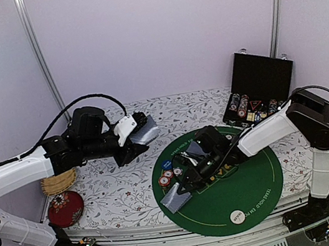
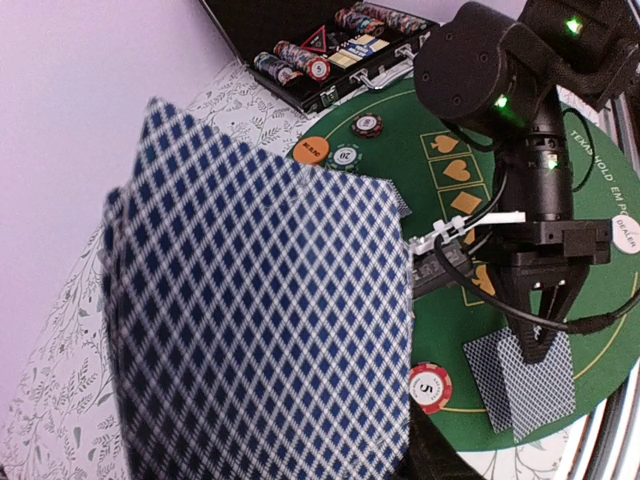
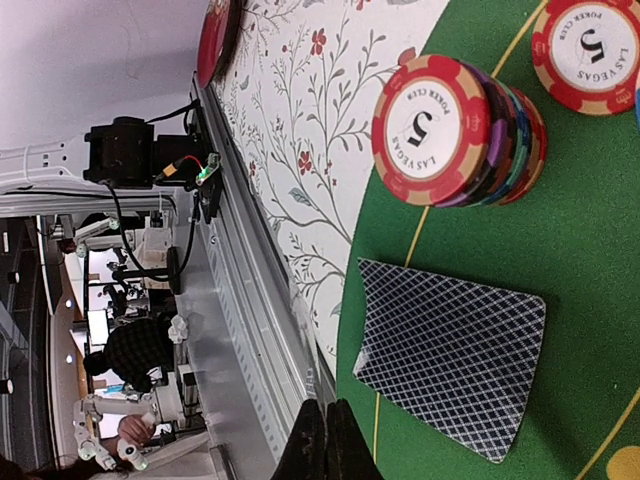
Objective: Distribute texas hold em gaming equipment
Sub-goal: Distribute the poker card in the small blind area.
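My left gripper (image 1: pixel 136 134) hangs over the flowered cloth left of the green mat (image 1: pixel 251 190), shut on a pack of playing cards (image 2: pixel 260 320) with blue diamond backs. The pack fills the left wrist view and hides the fingers. My right gripper (image 3: pixel 325 442) is shut on a single card, just off the near edge of one dealt card (image 3: pixel 450 355) lying face down on the mat's front left (image 1: pixel 176 197). A stack of chips (image 3: pixel 450 130) with a red-white 5 on top stands beside it. An orange disc (image 2: pixel 311 150), a blue disc (image 1: pixel 167 164) and a white dealer button (image 1: pixel 236 216) lie on the mat.
An open black case (image 1: pixel 261 78) with rows of chips stands at the back right. A straw basket (image 1: pixel 59 181) and a red round cushion (image 1: pixel 65 208) sit at the table's left edge. The metal rail (image 3: pixel 250 330) runs close along the mat's front.
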You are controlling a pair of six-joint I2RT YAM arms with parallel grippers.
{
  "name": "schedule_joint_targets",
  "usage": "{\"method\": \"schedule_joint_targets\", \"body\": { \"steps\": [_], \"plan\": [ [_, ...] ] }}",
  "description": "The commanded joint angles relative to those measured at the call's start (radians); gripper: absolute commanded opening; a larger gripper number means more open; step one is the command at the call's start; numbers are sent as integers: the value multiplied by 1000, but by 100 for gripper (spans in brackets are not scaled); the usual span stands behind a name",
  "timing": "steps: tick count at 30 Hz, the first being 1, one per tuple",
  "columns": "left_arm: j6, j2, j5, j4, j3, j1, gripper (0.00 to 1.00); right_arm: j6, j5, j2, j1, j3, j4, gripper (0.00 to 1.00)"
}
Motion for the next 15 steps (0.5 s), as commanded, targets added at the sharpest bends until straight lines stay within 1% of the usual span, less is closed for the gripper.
{"method": "schedule_joint_targets", "body": {
  "steps": [1,3,6,9,12,15],
  "plan": [
    [1,-15,-2,24,-6,4,45,4,-4,35,0,25,20,3],
    [1,-15,0,24,-6,3,45,4,7,37,0,28,1,11],
    [1,-15,-1,24,-6,4,45,-11,48,24,0,38,-60,17],
    [0,-15,1,24,-7,4,45,-25,104,-5,0,38,-114,30],
    [1,-16,1,25,-6,4,45,-40,188,-50,-2,49,-188,36],
    [1,-17,0,24,-7,3,45,-75,299,-122,-12,61,-297,51]
  ]
}}
